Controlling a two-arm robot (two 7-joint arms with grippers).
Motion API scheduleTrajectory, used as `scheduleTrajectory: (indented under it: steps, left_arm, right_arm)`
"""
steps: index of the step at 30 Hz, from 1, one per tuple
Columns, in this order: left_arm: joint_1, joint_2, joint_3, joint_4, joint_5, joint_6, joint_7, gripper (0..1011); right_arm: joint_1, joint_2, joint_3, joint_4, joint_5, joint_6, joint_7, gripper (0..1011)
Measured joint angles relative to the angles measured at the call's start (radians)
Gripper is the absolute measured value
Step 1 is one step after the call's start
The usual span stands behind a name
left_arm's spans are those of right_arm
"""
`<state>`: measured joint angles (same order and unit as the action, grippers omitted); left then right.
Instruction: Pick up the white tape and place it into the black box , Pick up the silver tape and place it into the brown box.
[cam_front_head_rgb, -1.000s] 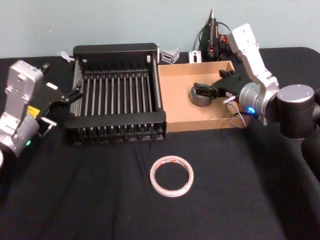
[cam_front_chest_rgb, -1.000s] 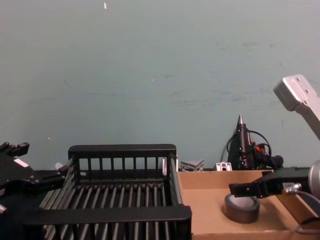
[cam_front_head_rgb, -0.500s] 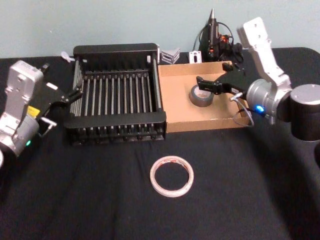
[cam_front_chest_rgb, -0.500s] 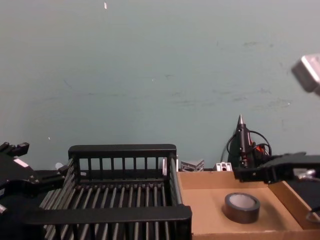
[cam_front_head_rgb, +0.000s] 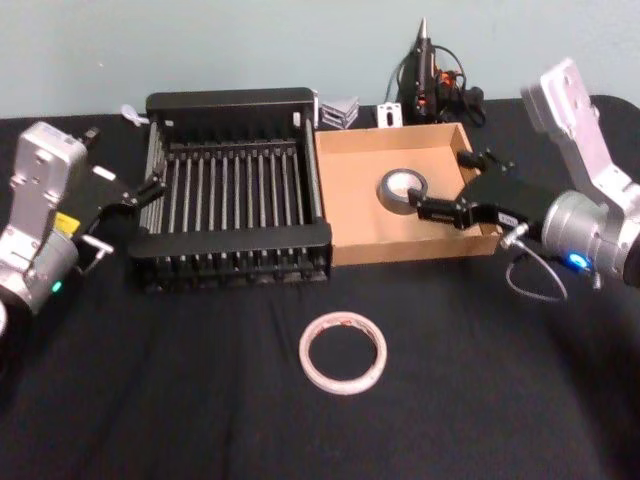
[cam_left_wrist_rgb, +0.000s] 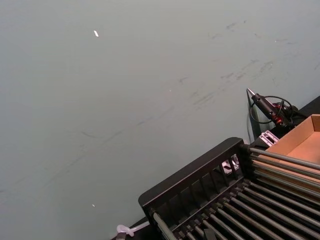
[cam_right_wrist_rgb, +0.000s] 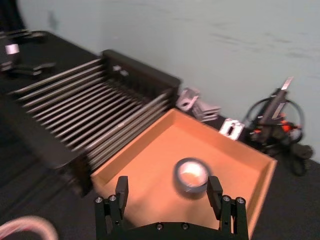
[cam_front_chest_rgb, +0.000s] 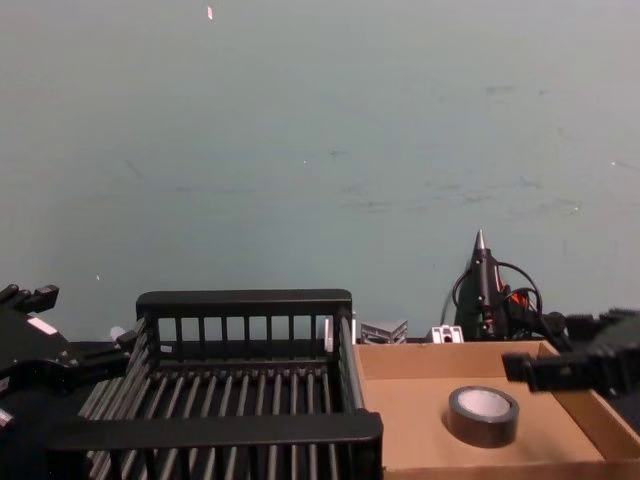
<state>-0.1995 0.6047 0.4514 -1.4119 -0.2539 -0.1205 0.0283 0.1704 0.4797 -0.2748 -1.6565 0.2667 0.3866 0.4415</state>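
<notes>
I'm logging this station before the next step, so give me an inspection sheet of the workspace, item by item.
Surface: table under a black cloth.
Job's things: silver tape lies flat in the brown box; white tape on the cloth in front of the boxes; black box holds nothing.
Clutter: glue gun and small metal brackets behind the boxes.
Grippers: right gripper open, at the brown box's right edge; left gripper beside the black box's left wall.
Cables: a loop hangs from the right wrist.
Surroundings: plain teal wall.
</notes>
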Motion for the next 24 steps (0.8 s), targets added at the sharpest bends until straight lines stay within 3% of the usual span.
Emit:
scheduleTrajectory:
  steps: [5, 6, 12, 24]
  left_arm:
    - [0.0, 0.0, 0.0, 0.0, 0.0, 0.0, 0.0, 1001]
    - [0.0, 0.0, 0.0, 0.0, 0.0, 0.0, 0.0, 1001]
    - [0.0, 0.0, 0.0, 0.0, 0.0, 0.0, 0.0, 1001]
    - [0.0, 0.0, 0.0, 0.0, 0.0, 0.0, 0.0, 1001]
  right_arm:
    - [-0.074, 0.068, -0.006, -0.085, 0.03, -0.003, 0.053, 1002]
    - [-0.074, 0.068, -0.006, -0.085, 0.03, -0.003, 0.053, 1002]
    - [-0.139, 0.128, -0.044, -0.145, 0.052, -0.004, 0.107, 1003]
    - [-0.135, 0.161, -0.15, -0.13, 0.022, -0.025, 0.136, 1002]
